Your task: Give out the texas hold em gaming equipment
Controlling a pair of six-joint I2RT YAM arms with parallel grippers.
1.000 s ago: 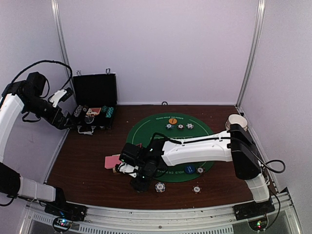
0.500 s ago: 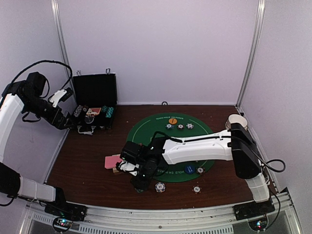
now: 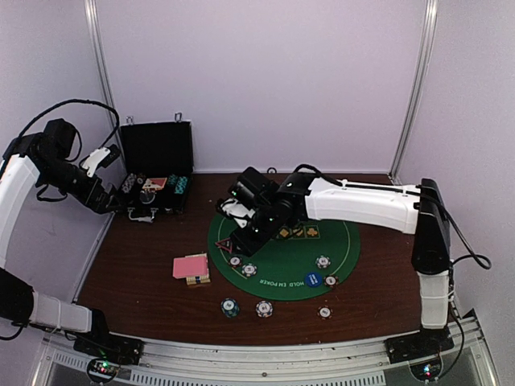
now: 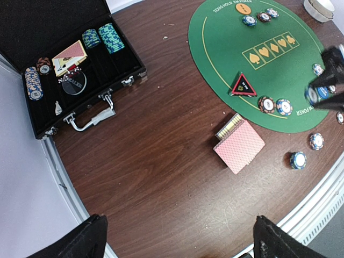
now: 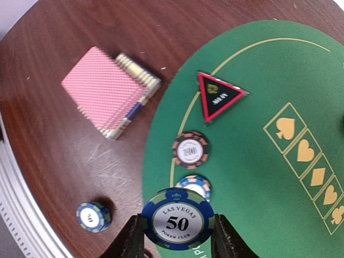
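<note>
Chips [image 3: 323, 260] dot the green mat [image 3: 298, 256], cards [image 3: 191, 266] lie beside it, and more wait in the case [image 3: 157, 191] beyond it. Your right gripper [image 5: 177, 243] pinches a blue chip [image 5: 177, 217] above the mat; your left gripper [image 4: 183, 239] gapes.

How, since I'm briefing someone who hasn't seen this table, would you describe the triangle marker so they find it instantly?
Find the round green mat. At its edge nearest the pink card deck lies the triangle marker: black with a red border, the only three-cornered piece beside round striped chips.
</note>
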